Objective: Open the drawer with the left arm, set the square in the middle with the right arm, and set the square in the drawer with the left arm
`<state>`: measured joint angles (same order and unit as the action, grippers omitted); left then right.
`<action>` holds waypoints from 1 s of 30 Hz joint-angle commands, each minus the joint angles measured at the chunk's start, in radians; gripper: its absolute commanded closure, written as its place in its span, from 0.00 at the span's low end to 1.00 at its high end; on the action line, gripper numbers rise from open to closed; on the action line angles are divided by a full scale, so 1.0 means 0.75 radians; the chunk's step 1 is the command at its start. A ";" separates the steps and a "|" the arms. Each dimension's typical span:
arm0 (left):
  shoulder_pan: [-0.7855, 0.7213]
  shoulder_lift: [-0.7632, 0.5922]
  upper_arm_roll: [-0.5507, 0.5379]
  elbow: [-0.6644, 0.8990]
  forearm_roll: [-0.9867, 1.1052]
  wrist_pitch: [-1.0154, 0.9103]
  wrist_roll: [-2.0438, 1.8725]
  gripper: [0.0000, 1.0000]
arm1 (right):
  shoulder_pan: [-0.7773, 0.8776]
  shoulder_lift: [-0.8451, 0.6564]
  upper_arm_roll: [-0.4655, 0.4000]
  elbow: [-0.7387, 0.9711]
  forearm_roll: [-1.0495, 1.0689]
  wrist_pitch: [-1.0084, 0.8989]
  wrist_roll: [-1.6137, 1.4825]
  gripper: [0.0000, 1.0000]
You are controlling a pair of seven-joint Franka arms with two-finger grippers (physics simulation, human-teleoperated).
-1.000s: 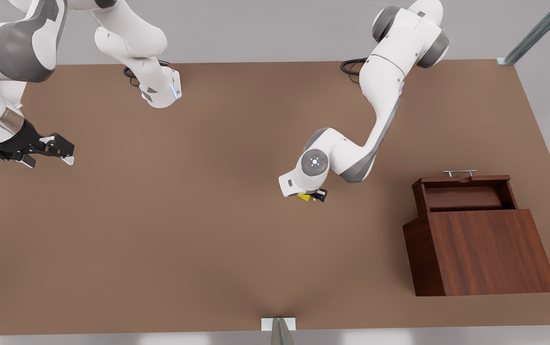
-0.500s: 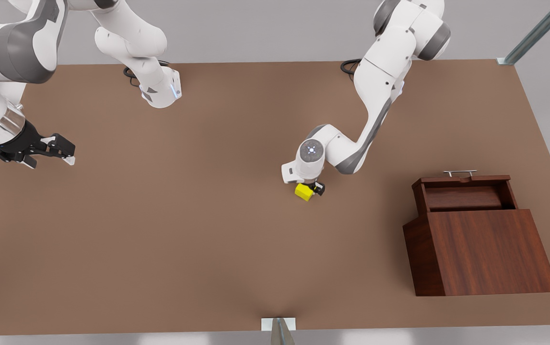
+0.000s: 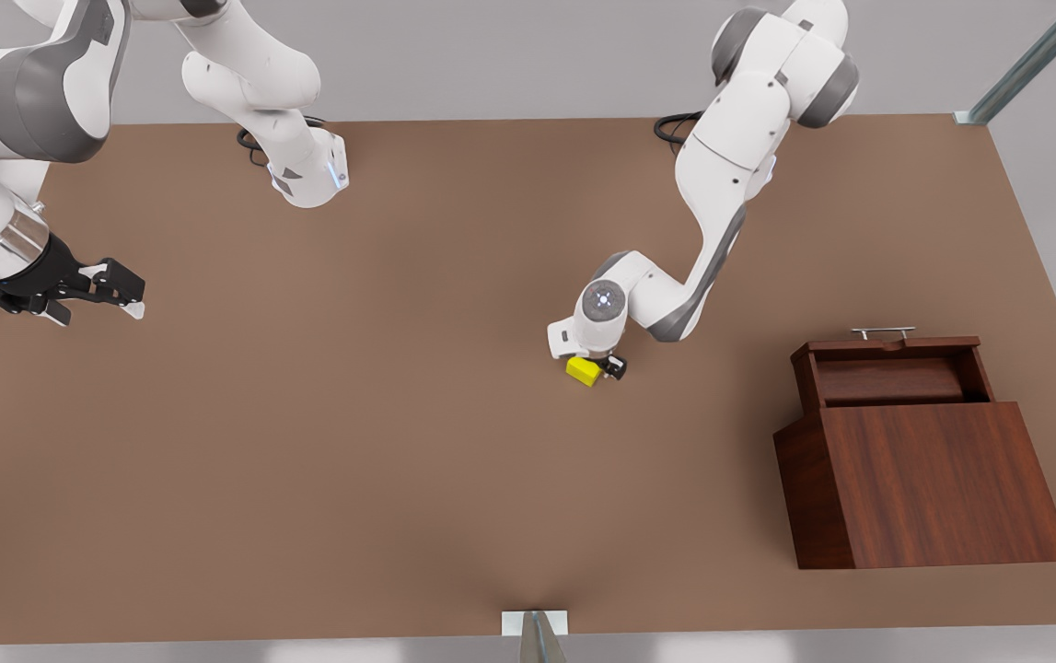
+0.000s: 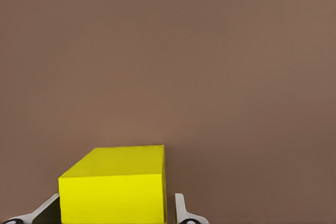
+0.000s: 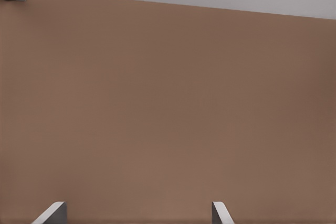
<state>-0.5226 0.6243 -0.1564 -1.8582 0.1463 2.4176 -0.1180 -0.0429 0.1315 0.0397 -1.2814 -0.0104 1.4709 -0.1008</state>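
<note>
My left tool [image 3: 603, 367] sits over the middle of the desk [image 3: 353, 442], fingers open around the square [image 3: 584, 370]. From the front view the yellow cube peeks out under my wrist, well apart from the drawer [image 3: 891, 373], which stands pulled open at the front view's right with its silver handle [image 3: 883, 331] behind it. My left wrist view adds the open fingers: a pale fingertip [image 4: 181, 209] flanks each side of the square [image 4: 113, 184]. My right tool [image 3: 113, 287] waits at the front view's left edge, fingers [image 5: 219, 212] spread wide over bare desk [image 5: 168, 103].
</note>
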 commanded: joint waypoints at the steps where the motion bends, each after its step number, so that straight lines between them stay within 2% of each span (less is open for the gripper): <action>1: -0.001 0.006 0.004 0.001 0.001 0.016 -0.012 0.00 | 0.000 -0.001 0.000 0.001 -0.003 0.000 -0.007 0.00; 2: -0.001 0.006 0.004 0.001 0.001 0.016 -0.010 0.01 | 0.000 -0.001 0.000 0.001 -0.001 0.004 -0.007 0.00; 6: -0.001 0.008 0.004 0.001 0.001 0.014 -0.010 0.22 | 0.000 0.007 0.000 0.001 -0.001 0.004 -0.007 0.00; 8: -0.001 0.008 0.004 0.001 0.001 0.012 -0.010 0.25 | 0.000 0.007 0.000 0.001 -0.007 0.000 -0.007 0.00; 12: -0.003 0.008 0.004 0.001 0.001 0.012 -0.010 0.26 | -0.002 0.009 0.000 -0.001 -0.070 -0.014 -0.013 0.00; 21: -0.001 -0.012 0.018 0.007 0.001 -0.016 0.000 0.28 | -0.002 0.017 0.000 0.001 -0.025 0.000 -0.005 0.00; 24: 0.001 -0.092 0.039 0.019 0.032 -0.137 0.014 0.28 | -0.002 0.017 -0.002 -0.001 -0.021 0.000 -0.007 0.00; 30: 0.012 -0.372 0.127 0.021 0.016 -0.419 0.198 0.28 | -0.002 0.025 -0.002 -0.001 -0.019 0.000 -0.005 0.00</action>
<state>-0.5150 0.3690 -0.0620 -1.8427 0.1720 2.2450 -0.1081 -0.0445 0.1514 0.0382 -1.2829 -0.0267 1.4706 -0.1052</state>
